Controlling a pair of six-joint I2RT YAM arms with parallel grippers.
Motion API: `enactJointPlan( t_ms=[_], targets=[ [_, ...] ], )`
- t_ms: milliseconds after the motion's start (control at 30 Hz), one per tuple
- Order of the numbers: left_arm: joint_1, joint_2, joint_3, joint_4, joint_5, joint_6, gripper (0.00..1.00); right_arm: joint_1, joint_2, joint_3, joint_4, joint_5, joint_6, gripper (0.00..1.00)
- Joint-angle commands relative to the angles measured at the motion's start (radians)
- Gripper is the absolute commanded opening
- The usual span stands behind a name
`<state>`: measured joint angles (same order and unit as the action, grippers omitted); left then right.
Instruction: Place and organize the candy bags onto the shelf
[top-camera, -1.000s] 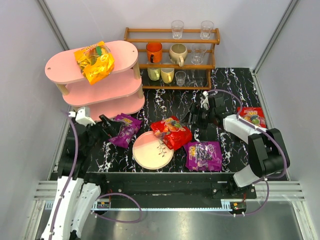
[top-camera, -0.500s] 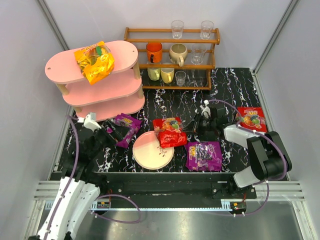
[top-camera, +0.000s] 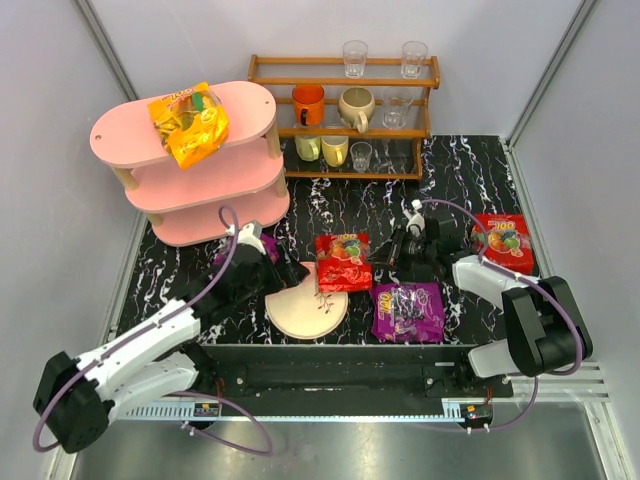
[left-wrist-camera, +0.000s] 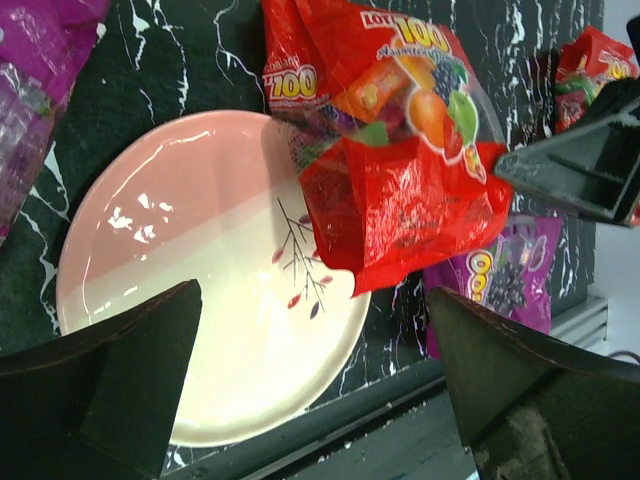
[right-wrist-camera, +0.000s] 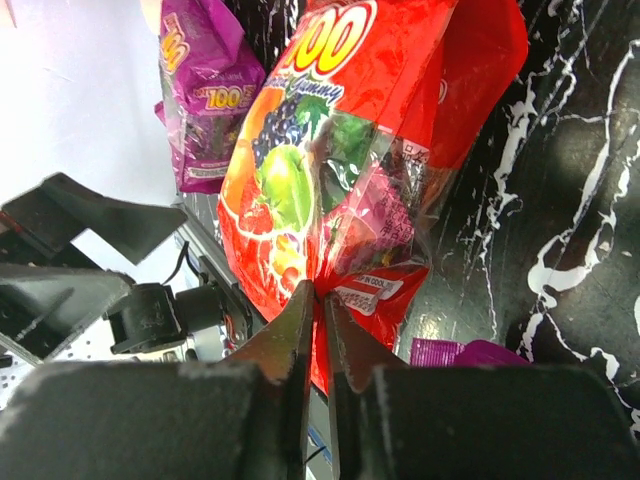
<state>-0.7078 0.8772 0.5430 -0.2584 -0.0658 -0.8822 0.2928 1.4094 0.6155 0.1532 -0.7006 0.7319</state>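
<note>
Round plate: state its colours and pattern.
Plate: half pink, half cream, with a small twig motif; left wrist view shows it best.

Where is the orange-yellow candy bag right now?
Top view, far left: the orange-yellow glossy candy bag lies on top of the pink three-tier shelf, left of the brown wooden rack.

The pink three-tier shelf (top-camera: 245, 100) stands at the far-left corner, with the orange-yellow bag (top-camera: 188, 122) lying on its top board. The middle red bag (top-camera: 343, 262) sits mid-worktop, the right red bag (top-camera: 503, 240) lies by the right edge, and the front purple bag (top-camera: 407, 310) lies near the front edge. The second purple bag (left-wrist-camera: 35, 40), mostly hidden, seems to be left of centre.
</note>
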Motion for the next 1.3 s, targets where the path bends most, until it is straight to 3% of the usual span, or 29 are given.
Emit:
enactJointPlan(
  t_ms=[0,367,667,767,833,1000,1267],
  targets=[
    [-0.004,0.095,0.087,0.165,-0.054,-0.008,0.99,0.005,0.02,-0.008,0.057,-0.04,-0.025,0.11],
    [-0.012,0.4,0.216,0.281,-0.023,-0.043,0.99,0.003,0.075,-0.02,0.1,-0.062,-0.026,0.09],
    [-0.051,0.48,0.199,0.318,-0.025,-0.066,0.98,0.005,0.118,0.001,0.115,-0.082,-0.023,0.09],
    [-0.061,0.506,0.19,0.352,-0.012,-0.07,0.89,0.005,0.126,0.001,0.12,-0.086,-0.022,0.08],
    [-0.07,0.526,0.193,0.355,-0.008,-0.073,0.88,0.003,0.129,0.001,0.12,-0.088,-0.022,0.08],
    [-0.097,0.531,0.172,0.375,-0.019,-0.087,0.68,0.005,0.128,0.0,0.118,-0.086,-0.022,0.08],
    [-0.163,0.48,0.091,0.41,-0.098,-0.133,0.65,0.006,0.129,-0.008,0.143,-0.088,0.012,0.07]
  ],
)
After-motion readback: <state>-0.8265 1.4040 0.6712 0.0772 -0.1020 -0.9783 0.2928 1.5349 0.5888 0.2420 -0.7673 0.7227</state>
